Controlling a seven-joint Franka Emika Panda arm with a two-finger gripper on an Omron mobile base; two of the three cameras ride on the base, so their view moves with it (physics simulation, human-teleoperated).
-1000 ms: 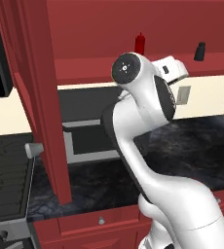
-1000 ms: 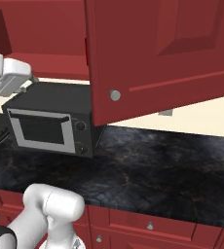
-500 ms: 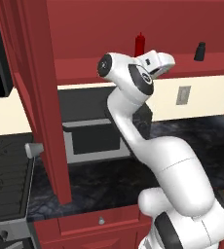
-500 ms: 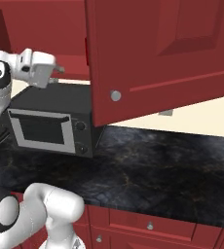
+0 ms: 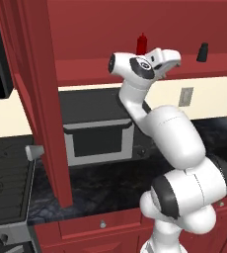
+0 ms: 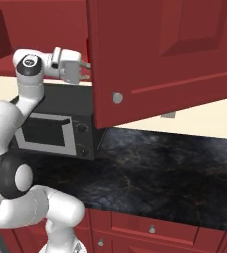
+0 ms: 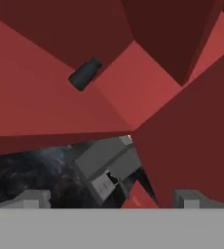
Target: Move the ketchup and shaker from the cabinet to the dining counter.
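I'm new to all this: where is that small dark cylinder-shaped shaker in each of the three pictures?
Left base view: the small dark grey-black shaker stands on the red cabinet shelf, upper right, right of the slim red ketchup bottle.
Right base view: not in it; the open cabinet door blocks that area.
Hand view: upper left of centre, tilted by the camera's roll.
Shared landmark: the red shelf.

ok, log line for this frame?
phase: reaching to cabinet shelf | gripper: open, empty, between ketchup and shaker | both bottles upright on shelf | door open
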